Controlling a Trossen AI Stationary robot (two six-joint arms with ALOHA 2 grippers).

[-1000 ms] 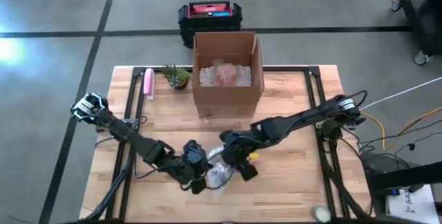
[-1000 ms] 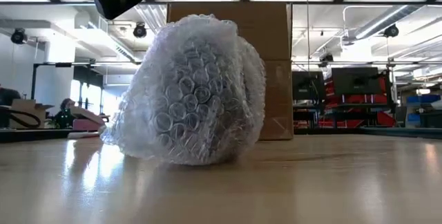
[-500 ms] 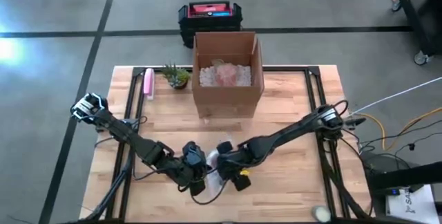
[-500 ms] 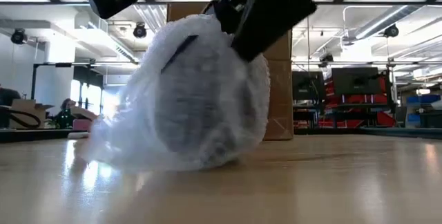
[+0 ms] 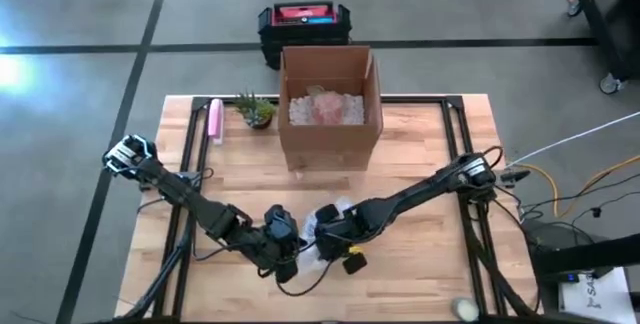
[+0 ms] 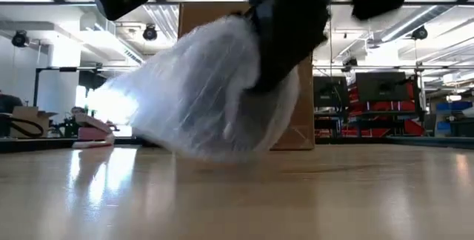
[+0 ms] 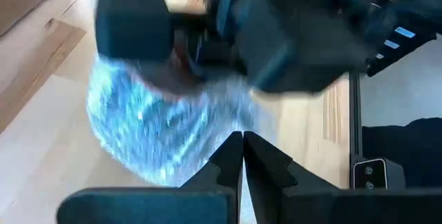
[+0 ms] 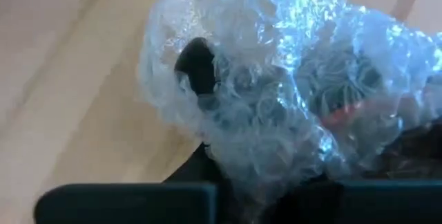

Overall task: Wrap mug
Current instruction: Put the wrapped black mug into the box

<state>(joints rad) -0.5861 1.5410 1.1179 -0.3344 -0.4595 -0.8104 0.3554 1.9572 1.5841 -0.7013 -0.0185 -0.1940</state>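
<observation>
The mug is hidden inside a bundle of clear bubble wrap (image 5: 326,222) near the table's front middle; only a dark shape with a red streak (image 8: 343,115) shows through. My right gripper (image 5: 336,244) is shut on this bundle (image 8: 290,92), which spreads over its fingers. In the low view the bundle (image 6: 207,92) is tilted, its loose flap spreading toward the table's left. Just left of the bundle, my left gripper (image 5: 285,254) is shut, its fingertips (image 7: 242,140) at the edge of the wrap (image 7: 155,131). My right gripper holds the bubble-wrapped bundle from above, slanting in from the table's right. One dark finger (image 8: 197,65) lies against the bundle's side under the wrap; the wrap hides the other. The bundle sits tilted in the hold. Whether my left gripper touches the wrap, I cannot tell.
An open cardboard box (image 5: 328,134) with white filling and a pink thing stands at the far middle, right behind the bundle. A small plant (image 5: 256,111) and a pink bar (image 5: 214,120) lie far left. Bare wood shows to the right.
My right gripper has come down and toward the table's left onto the bundle and taken hold of it. The bundle, upright on the table a second ago, has tipped and shifted toward the far edge, and its loose flap has spread out to the left.
</observation>
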